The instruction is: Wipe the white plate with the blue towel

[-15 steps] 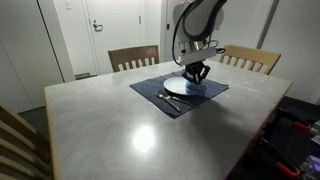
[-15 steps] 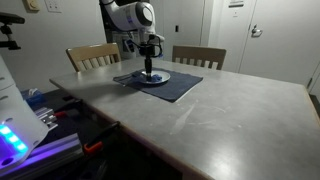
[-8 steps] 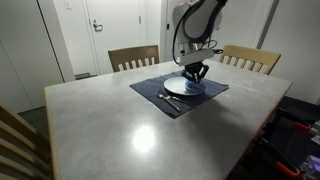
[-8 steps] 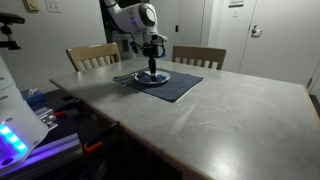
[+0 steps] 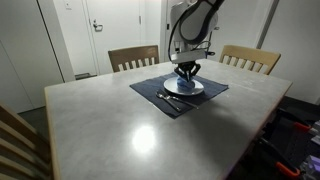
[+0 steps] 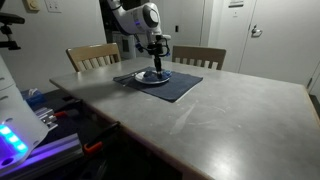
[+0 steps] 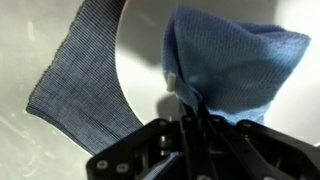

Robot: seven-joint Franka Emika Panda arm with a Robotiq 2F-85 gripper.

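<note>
The white plate (image 5: 180, 87) lies on a dark blue placemat (image 5: 150, 90) on the table; it also shows in the other exterior view (image 6: 146, 78) and in the wrist view (image 7: 145, 50). My gripper (image 5: 186, 73) stands straight over the plate, shut on the blue towel (image 7: 235, 60). The towel hangs bunched from the jaws and rests on the plate. In the wrist view the jaws (image 7: 190, 100) pinch a fold of the towel. The gripper shows over the plate in an exterior view (image 6: 157, 68).
Cutlery (image 5: 168, 99) lies on the placemat beside the plate. The placemat also shows in the wrist view (image 7: 85, 75). Two wooden chairs (image 5: 133, 57) (image 5: 250, 58) stand at the table's far side. A third chair (image 5: 15, 140) is at the near corner.
My gripper with the towel has moved across the plate, to the left in one exterior view and to the right in the other.
</note>
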